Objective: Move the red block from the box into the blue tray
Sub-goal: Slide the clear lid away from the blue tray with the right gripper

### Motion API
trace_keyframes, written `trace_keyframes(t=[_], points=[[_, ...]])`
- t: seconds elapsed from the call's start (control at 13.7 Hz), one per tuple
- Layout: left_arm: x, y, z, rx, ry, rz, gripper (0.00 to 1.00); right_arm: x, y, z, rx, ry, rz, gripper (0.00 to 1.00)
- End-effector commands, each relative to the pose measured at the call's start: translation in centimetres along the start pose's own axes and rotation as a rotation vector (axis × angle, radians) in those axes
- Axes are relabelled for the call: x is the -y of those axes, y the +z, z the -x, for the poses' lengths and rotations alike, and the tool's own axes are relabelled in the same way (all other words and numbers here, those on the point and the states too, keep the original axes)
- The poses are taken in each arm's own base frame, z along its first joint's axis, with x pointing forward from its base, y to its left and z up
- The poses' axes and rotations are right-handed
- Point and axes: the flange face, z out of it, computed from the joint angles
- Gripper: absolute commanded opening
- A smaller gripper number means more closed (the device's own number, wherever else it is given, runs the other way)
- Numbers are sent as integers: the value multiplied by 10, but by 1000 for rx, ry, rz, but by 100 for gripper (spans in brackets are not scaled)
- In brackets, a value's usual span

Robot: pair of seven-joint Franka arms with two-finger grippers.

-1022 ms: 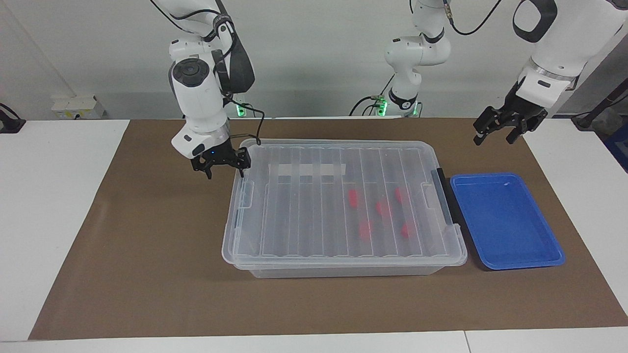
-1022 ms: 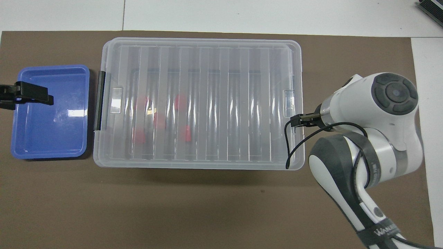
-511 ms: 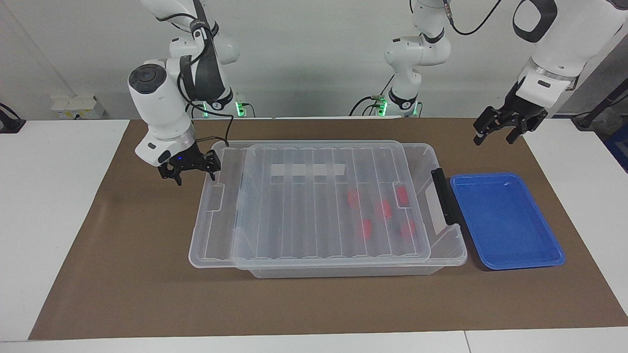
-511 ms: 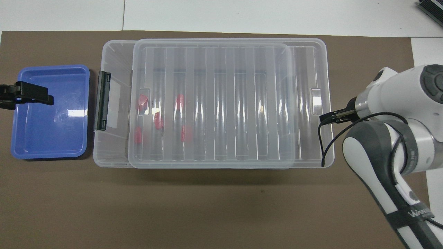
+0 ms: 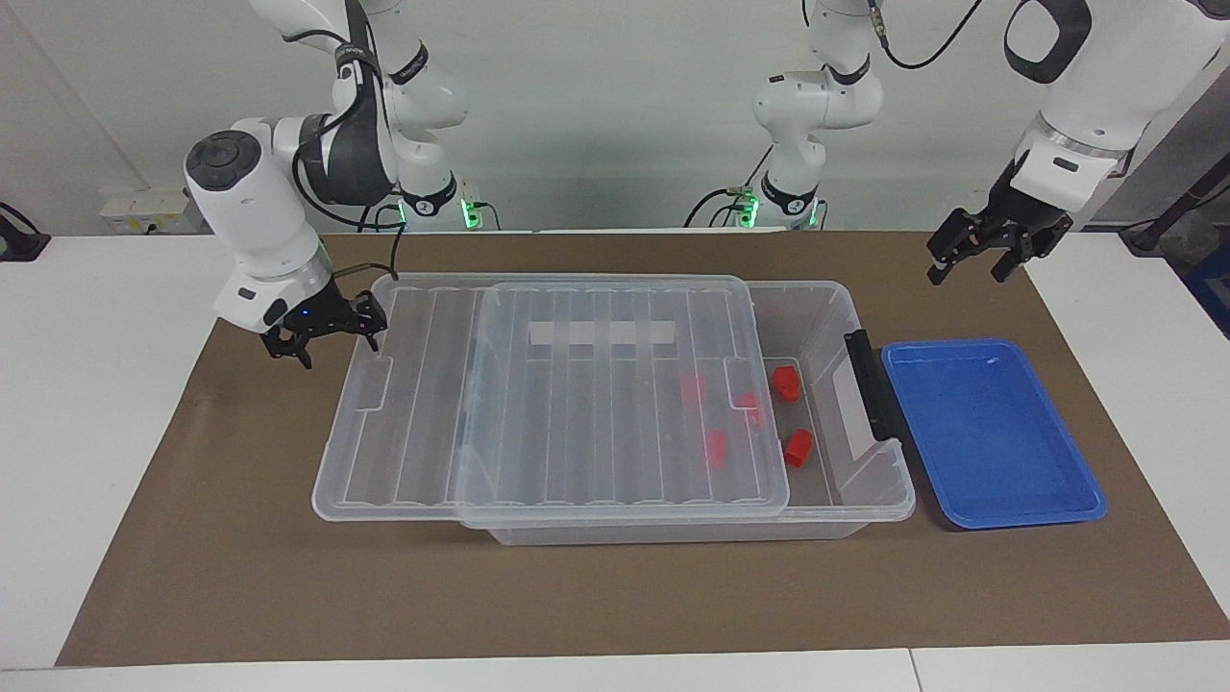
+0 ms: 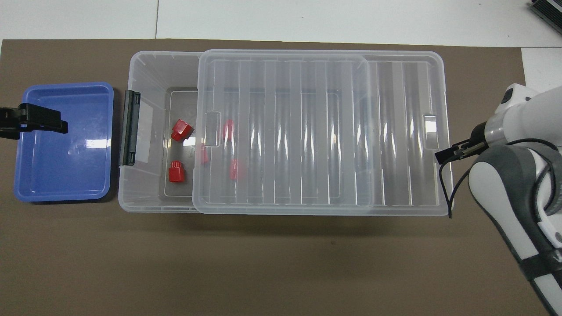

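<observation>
With the right gripper [image 5: 325,336] at the end of the lid [image 5: 548,394], jaws wide, and the left gripper [image 5: 990,252] open and empty above the blue tray [image 5: 990,432], the overhanging lid could tip off the box [image 5: 865,481].

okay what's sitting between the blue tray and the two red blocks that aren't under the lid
The box's end wall with its black handle stands between the blue tray and the two uncovered red blocks. The overhead view shows it best.
</observation>
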Motion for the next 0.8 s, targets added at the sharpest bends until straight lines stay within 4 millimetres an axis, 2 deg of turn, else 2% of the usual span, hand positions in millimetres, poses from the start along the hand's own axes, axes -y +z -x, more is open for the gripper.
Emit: trace_keyframes(t=[0.0, 0.22, 0.51, 0.58, 0.73], points=[[2, -4, 7, -1, -4, -21, 100, -19, 2, 13, 17, -98, -19, 98], [2, -3, 8, 0, -4, -21, 100, -40, 2, 22, 20, -201, -8, 99], [11, -3, 8, 6, -47, -22, 100, -42, 3, 23, 22, -230, -8, 100], [12, 0, 7, -2, -128, -21, 100, -42, 2, 23, 24, -230, -10, 100], [1, 10, 5, -76, -281, -27, 100, -38, 1, 23, 36, -226, -22, 100]])
